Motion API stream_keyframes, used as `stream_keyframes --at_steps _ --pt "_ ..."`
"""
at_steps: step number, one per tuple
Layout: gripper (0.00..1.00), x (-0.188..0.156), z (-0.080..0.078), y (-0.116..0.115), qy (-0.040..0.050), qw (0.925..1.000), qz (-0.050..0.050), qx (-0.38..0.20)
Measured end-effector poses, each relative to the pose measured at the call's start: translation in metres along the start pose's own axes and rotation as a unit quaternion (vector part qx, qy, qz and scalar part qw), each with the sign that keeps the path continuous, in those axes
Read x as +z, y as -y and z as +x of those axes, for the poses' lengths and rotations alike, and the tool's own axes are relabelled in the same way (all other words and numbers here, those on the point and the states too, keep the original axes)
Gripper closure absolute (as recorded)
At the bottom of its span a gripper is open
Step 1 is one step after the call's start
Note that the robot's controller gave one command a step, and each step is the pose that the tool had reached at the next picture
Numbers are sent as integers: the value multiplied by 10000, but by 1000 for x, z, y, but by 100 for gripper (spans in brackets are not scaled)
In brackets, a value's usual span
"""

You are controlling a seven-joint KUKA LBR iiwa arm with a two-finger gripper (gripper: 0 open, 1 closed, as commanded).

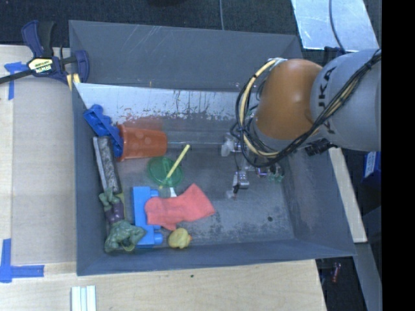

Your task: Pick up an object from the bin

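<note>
My gripper (239, 184) hangs below the arm's wrist over bare bin floor, right of the bin's middle, with nothing seen in it. The nearest thing is a crumpled red cloth (182, 207) a short way to its left, lying partly over a blue block (142, 207). Up and left of the cloth sits a green round lid (161, 171) with a yellow stick (178, 160) leaning across it. An orange cup (141, 141) lies on its side further left, near the back wall.
Along the left wall lie a blue clamp-like tool (102, 128), a long grey bar (106, 165) and a green toy figure (122, 235), and by the front wall a small yellow ball (179, 238). The arm with its orange cover and cables reaches in over the bin's right side.
</note>
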State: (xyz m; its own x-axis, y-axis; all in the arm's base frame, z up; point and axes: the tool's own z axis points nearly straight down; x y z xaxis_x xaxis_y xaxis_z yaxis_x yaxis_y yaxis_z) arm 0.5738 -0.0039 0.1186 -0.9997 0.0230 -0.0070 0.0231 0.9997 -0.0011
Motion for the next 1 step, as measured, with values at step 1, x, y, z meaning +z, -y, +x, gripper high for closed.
stream_keyframes --at_steps 1 --pt "0 -55 4 -21 -3 9998 22 -214"
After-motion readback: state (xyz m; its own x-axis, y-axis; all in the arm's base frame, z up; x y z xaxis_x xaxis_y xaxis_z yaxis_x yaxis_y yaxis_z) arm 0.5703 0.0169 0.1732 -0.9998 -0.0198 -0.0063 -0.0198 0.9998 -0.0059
